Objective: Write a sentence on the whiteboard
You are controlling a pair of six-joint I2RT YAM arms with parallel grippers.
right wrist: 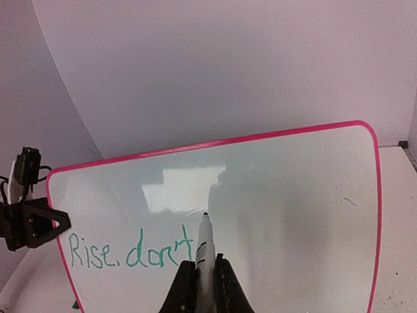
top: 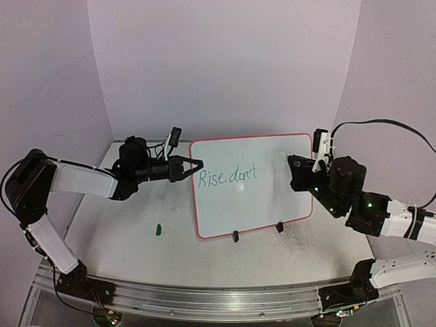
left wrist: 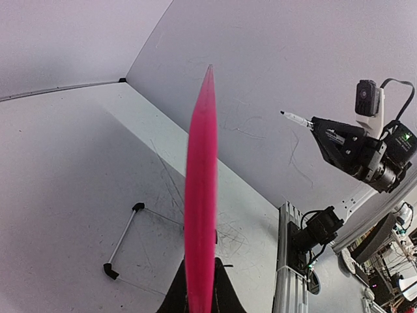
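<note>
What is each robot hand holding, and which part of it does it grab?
The left gripper pinches the whiteboard by its left edge, on the pink frame. The right gripper holds a marker by the back of its barrel, tip sticking out.

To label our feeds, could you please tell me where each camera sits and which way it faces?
Top external: above and behind the bases, looking down at the table; left arm and right arm show.
Left wrist: on the left arm, looking along the whiteboard edge; left hand clamps it.
Right wrist: facing the whiteboard's writing; right hand holds the marker.
Both wrist views share the whiteboard.
</note>
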